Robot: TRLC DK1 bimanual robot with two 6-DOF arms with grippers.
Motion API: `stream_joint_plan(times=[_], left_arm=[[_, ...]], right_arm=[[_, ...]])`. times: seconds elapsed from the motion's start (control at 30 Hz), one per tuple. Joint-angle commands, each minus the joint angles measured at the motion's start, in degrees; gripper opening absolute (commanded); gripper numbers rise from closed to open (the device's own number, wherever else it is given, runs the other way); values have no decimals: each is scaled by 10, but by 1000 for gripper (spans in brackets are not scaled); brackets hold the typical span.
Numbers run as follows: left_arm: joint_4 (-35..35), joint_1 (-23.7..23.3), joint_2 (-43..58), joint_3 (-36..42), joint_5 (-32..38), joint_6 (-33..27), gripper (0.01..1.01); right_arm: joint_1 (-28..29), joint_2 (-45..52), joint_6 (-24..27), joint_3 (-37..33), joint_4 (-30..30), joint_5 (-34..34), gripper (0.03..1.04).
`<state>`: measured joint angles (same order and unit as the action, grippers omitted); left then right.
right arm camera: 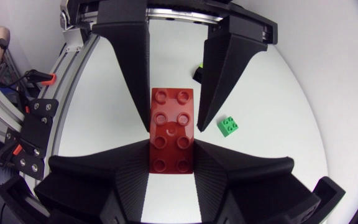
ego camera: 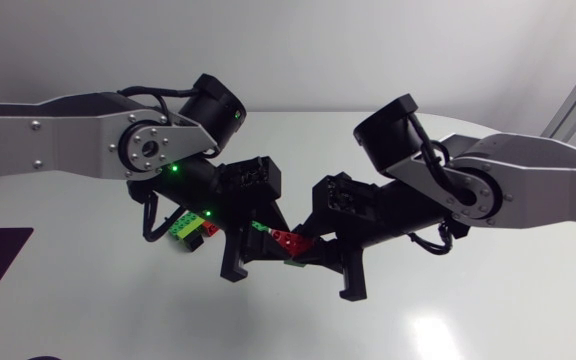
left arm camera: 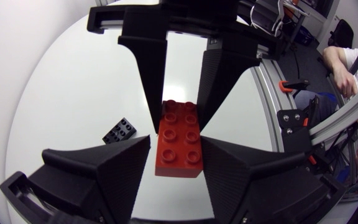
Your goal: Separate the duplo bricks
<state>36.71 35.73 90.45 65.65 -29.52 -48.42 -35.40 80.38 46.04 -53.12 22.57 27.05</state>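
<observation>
- The left claw is clenched on one end of the red brick, with a finger pressed against each long side.
- The right claw grasps the same red brick by its other end.
- The two claws meet tip to tip. The brick bridges them, and its studs show in both wrist views.
- The brick is held off the white table, between the two arms.
- A black brick lies on the table, off to one side of the left claw and just ahead of its finger.
- A small green brick lies on the table ahead of the right claw, to one side of the red brick and apart from it.
- A cluster of green, red and black bricks sits behind the left claw, beneath its arm.
</observation>
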Motion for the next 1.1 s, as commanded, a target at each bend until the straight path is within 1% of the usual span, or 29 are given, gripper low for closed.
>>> stream_joint_plan(times=[0.0,0.47,0.73,0.8,0.87,0.9,0.97,1.07], left_arm=[[11,5,1,14,4,-12,466],[21,10,-5,9,6,-11,380],[26,13,-9,7,11,-12,362],[25,11,-12,6,13,-13,362],[24,7,-12,6,15,-14,362],[23,6,-12,6,16,-14,362],[23,4,-12,5,19,-14,362],[21,3,-12,2,29,-17,362]], right_arm=[[-6,-11,-2,18,-3,-5,108],[-20,-37,-14,35,-10,-28,113],[-25,-46,-17,41,-10,-37,118],[-24,-50,-17,43,-10,-37,175],[-24,-54,-19,47,-12,-38,195],[-24,-56,-22,49,-15,-38,230],[-24,-61,-24,51,-16,-38,370],[-24,-68,-28,54,-17,-38,623]])
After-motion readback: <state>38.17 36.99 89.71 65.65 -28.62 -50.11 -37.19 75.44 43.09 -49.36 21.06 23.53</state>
